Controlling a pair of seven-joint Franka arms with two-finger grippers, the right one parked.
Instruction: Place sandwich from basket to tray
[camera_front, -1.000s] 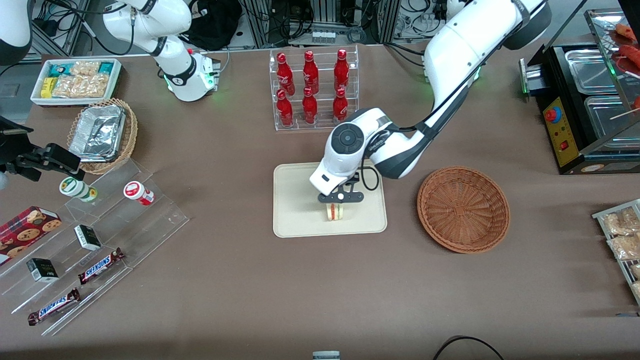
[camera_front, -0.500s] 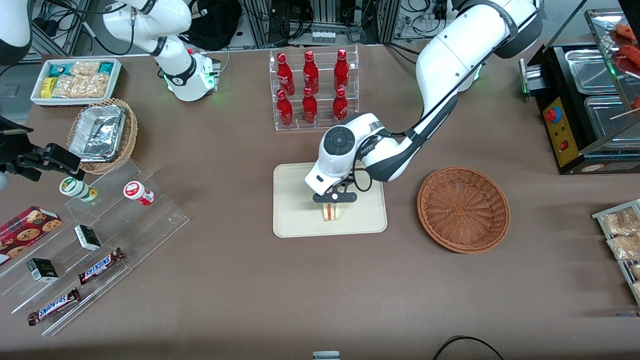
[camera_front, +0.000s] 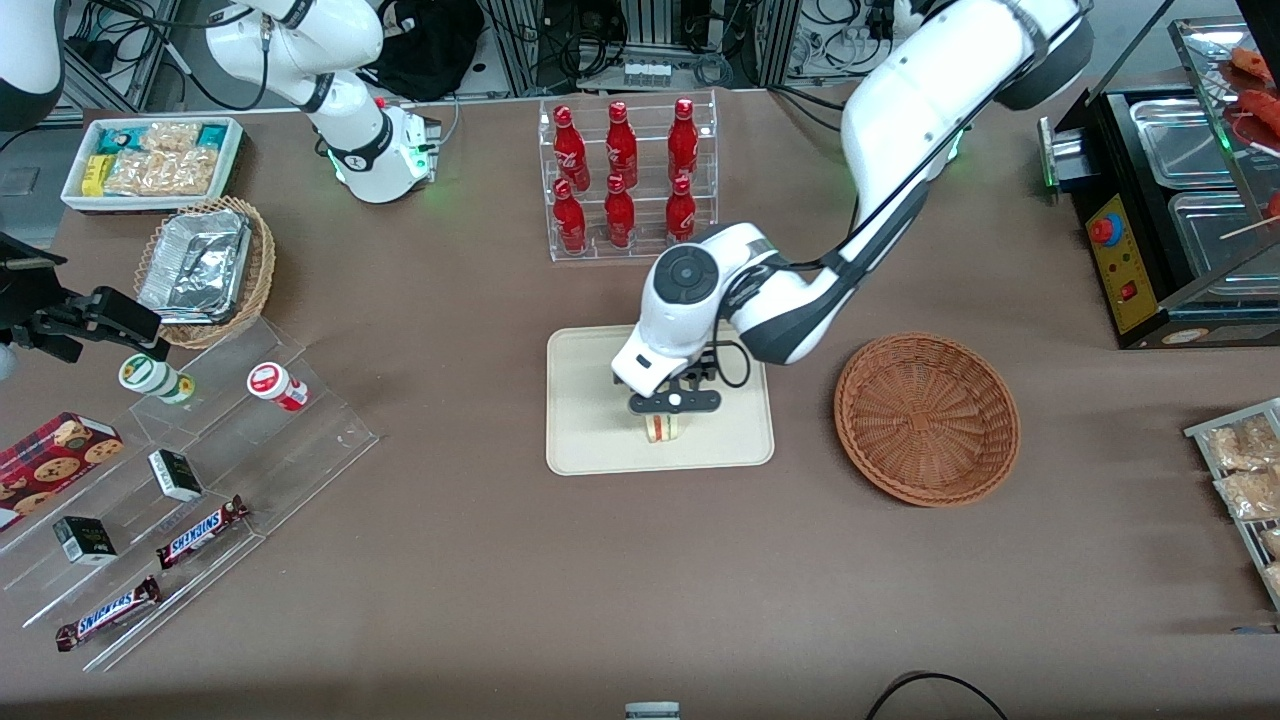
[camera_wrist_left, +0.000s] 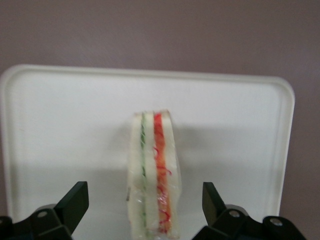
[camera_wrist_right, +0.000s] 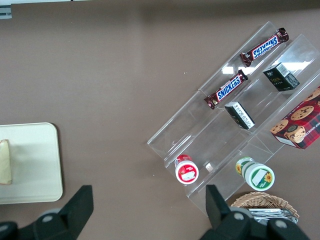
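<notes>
Bench: brown, matte cloth cover.
Tray: cream, mid-bench, flat on the cloth.
Sandwich: standing on edge on the tray, filling layers showing.
End effector: directly above the sandwich, fingers spread wide to either side, clear of the bread.
Basket: beside the tray, toward the working arm's end.
Room: cable racks past the bench edge.

Brown table; cabling above
</notes>
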